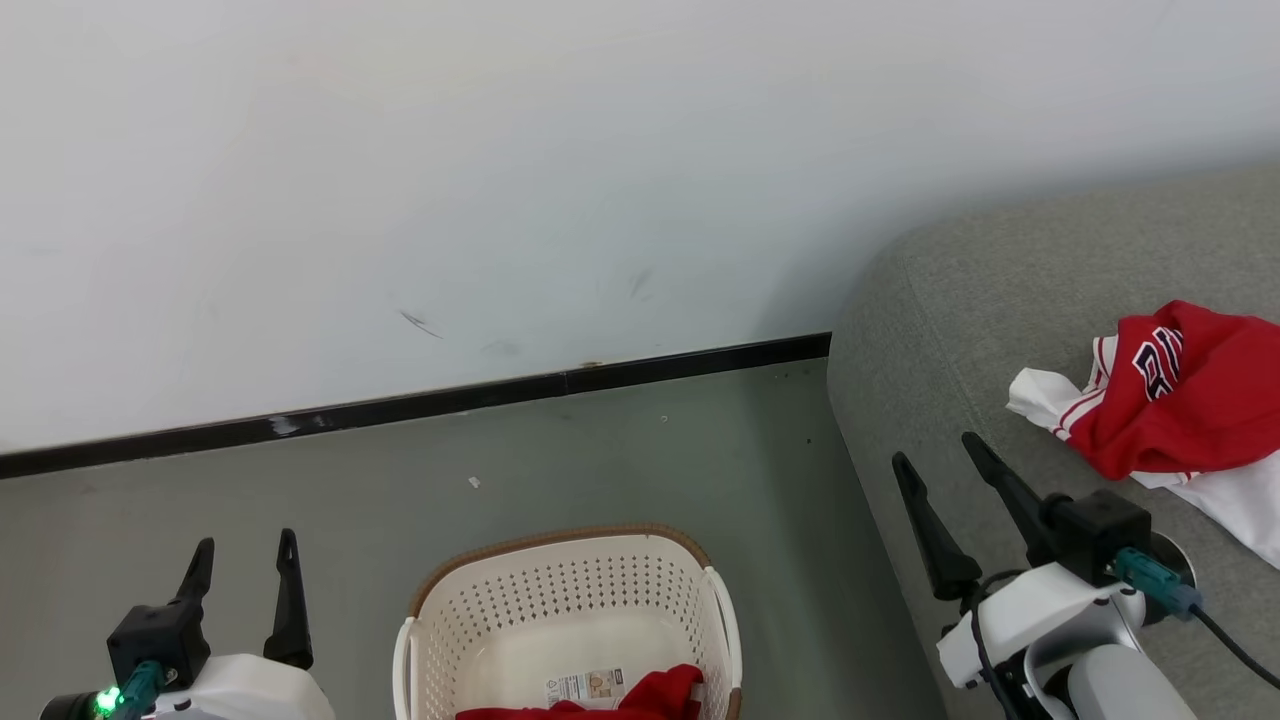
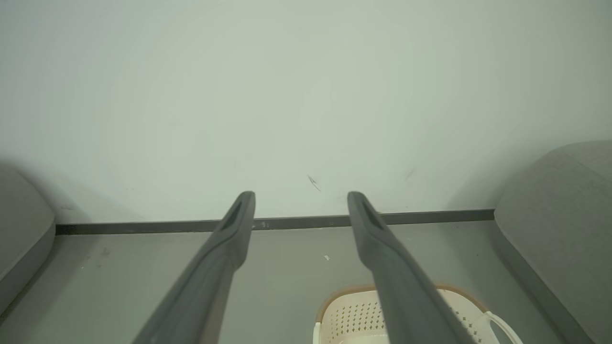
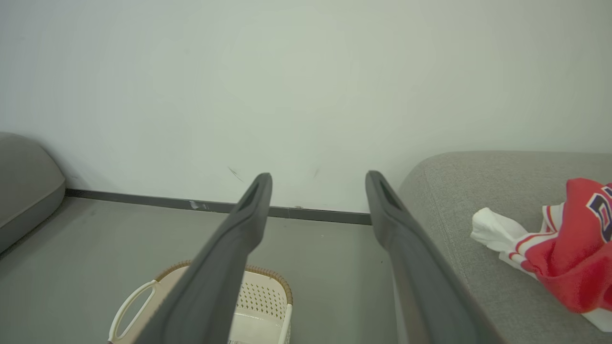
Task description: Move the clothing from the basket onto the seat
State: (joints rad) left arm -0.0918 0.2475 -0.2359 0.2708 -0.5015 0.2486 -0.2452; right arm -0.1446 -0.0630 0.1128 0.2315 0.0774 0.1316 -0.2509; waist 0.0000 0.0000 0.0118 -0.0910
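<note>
The cream basket (image 1: 560,600) with a brown rim stands on the floor at the bottom middle; a red piece of clothing (image 1: 640,698) lies on its bottom beside a paper label. More red and white clothing (image 1: 1180,400) with navy letters lies crumpled on the grey seat (image 1: 960,330) at the right, also seen as clothing (image 3: 569,258) in the right wrist view. My left gripper (image 1: 245,558) hangs open and empty left of the basket. My right gripper (image 1: 940,462) is open and empty over the seat's front edge, left of the clothing there.
A pale wall with a dark baseboard (image 1: 420,405) runs behind the basket. Grey floor (image 1: 640,450) lies between wall, basket and seat. Another grey cushioned piece (image 2: 24,234) stands at the far left in the wrist views.
</note>
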